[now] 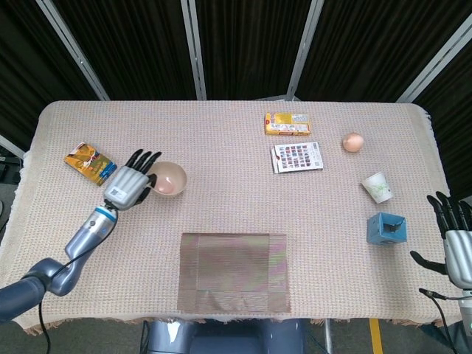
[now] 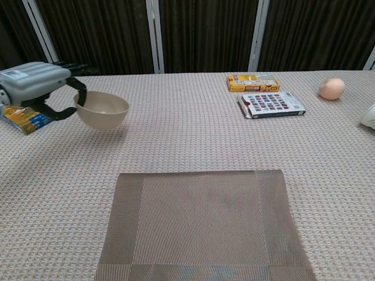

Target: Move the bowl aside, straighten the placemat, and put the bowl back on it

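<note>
1. The left hand gripped the shallow beige ceramic-looking bowl by its near rim, fingers hooked over the edge, apparently so the bowl could be carried clear.
2. The bowl hung at about ten o'clock from the brown woven rectangular placemat, well apart from it and seemingly just above the cloth, though its shadow made that hard to judge.
3. The bare placemat lay at the table's near edge, roughly square to it.
4. The right hand waited at four o'clock, fingers spread and holding nothing, off the table's corner.
</note>
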Motion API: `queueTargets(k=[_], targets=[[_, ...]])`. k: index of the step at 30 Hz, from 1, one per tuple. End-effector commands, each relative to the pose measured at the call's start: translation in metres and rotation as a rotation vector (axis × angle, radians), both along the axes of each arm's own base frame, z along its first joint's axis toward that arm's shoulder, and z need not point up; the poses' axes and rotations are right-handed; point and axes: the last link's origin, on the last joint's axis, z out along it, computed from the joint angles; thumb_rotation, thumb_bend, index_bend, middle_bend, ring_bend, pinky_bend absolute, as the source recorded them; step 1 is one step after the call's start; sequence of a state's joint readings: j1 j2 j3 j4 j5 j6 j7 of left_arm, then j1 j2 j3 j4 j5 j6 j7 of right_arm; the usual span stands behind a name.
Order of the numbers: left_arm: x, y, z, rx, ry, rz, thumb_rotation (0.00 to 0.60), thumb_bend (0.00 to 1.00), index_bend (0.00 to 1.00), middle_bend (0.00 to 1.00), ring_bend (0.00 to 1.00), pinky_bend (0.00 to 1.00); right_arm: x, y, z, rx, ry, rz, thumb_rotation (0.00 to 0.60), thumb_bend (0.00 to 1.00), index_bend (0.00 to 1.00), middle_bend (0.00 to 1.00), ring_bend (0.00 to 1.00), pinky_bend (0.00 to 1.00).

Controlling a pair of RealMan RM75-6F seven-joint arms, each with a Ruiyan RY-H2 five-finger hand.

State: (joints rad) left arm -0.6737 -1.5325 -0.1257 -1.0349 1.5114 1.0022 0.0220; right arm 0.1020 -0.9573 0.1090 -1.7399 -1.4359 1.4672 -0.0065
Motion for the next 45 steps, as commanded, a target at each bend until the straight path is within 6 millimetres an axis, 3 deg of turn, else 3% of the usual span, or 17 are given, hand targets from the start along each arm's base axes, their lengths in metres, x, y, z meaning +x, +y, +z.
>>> queueTargets(k=[1, 7, 9, 10, 12, 13, 15, 17, 21, 26, 31, 35, 45], targets=[[-0.037, -0.016, 0.017, 0.019, 0.011, 0.079, 0.600, 0.48, 0.61, 0.00, 0.00, 0.00, 0.002, 0.001, 0.001, 0.000, -0.004, 0.007, 0.600, 0.00, 0.00, 0.00, 0.00, 0.00], [-0.075, -0.037, 0.029, 0.040, -0.009, 0.177, 0.600, 0.48, 0.60, 0.00, 0.00, 0.00, 0.004, 0.002, 0.003, -0.002, -0.011, 0.019, 0.600, 0.00, 0.00, 0.00, 0.00, 0.00], [-0.083, -0.042, 0.031, 0.045, -0.013, 0.197, 0.600, 0.44, 0.57, 0.00, 0.00, 0.00, 0.004, 0.003, 0.004, -0.004, -0.012, 0.021, 0.600, 0.00, 0.00, 0.00, 0.00, 0.00], [-0.084, -0.043, 0.030, 0.045, -0.015, 0.202, 0.600, 0.38, 0.52, 0.00, 0.00, 0.00, 0.004, 0.003, 0.004, -0.005, -0.012, 0.021, 0.600, 0.00, 0.00, 0.00, 0.00, 0.00], [-0.090, -0.047, 0.031, 0.043, -0.016, 0.216, 0.600, 0.13, 0.28, 0.00, 0.00, 0.00, 0.004, 0.003, 0.005, -0.008, -0.013, 0.022, 0.600, 0.00, 0.00, 0.00, 0.00, 0.00], [-0.092, -0.049, 0.032, 0.044, -0.017, 0.219, 0.600, 0.05, 0.17, 0.00, 0.00, 0.00, 0.005, 0.003, 0.006, -0.010, -0.015, 0.023, 0.600, 0.00, 0.00, 0.00, 0.00, 0.00], [-0.093, -0.051, 0.035, 0.050, -0.019, 0.216, 0.600, 0.00, 0.04, 0.00, 0.00, 0.00, 0.005, 0.004, 0.007, -0.013, -0.015, 0.023, 0.600, 0.00, 0.00, 0.00, 0.00, 0.00], [-0.091, -0.053, 0.041, 0.060, -0.035, 0.203, 0.600, 0.00, 0.00, 0.00, 0.00, 0.00, 0.005, 0.004, 0.008, -0.015, -0.016, 0.025, 0.600, 0.00, 0.00, 0.00, 0.00, 0.00], [-0.076, -0.059, 0.057, 0.077, -0.100, 0.127, 0.600, 0.00, 0.03, 0.00, 0.00, 0.00, 0.005, 0.004, 0.007, -0.012, -0.016, 0.025, 0.600, 0.00, 0.00, 0.00, 0.00, 0.00], [-0.049, -0.076, 0.062, 0.031, -0.193, 0.002, 0.600, 0.00, 0.16, 0.00, 0.00, 0.00, 0.006, 0.004, 0.006, -0.007, -0.015, 0.027, 0.600, 0.00, 0.00, 0.00, 0.00, 0.00], [-0.013, -0.114, 0.042, -0.157, -0.290, -0.116, 0.600, 0.02, 0.29, 0.00, 0.00, 0.00, 0.006, 0.005, 0.006, -0.008, -0.013, 0.026, 0.600, 0.00, 0.00, 0.00, 0.00, 0.00], [0.002, -0.137, 0.024, -0.275, -0.294, -0.160, 0.600, 0.06, 0.34, 0.00, 0.00, 0.00, 0.006, 0.006, 0.007, -0.011, -0.014, 0.022, 0.600, 0.00, 0.00, 0.00, 0.00, 0.00], [0.003, -0.172, -0.022, -0.432, -0.224, -0.251, 0.600, 0.20, 0.41, 0.00, 0.00, 0.00, 0.003, 0.005, 0.005, 0.001, -0.003, 0.009, 0.600, 0.00, 0.00, 0.00, 0.00, 0.00]])
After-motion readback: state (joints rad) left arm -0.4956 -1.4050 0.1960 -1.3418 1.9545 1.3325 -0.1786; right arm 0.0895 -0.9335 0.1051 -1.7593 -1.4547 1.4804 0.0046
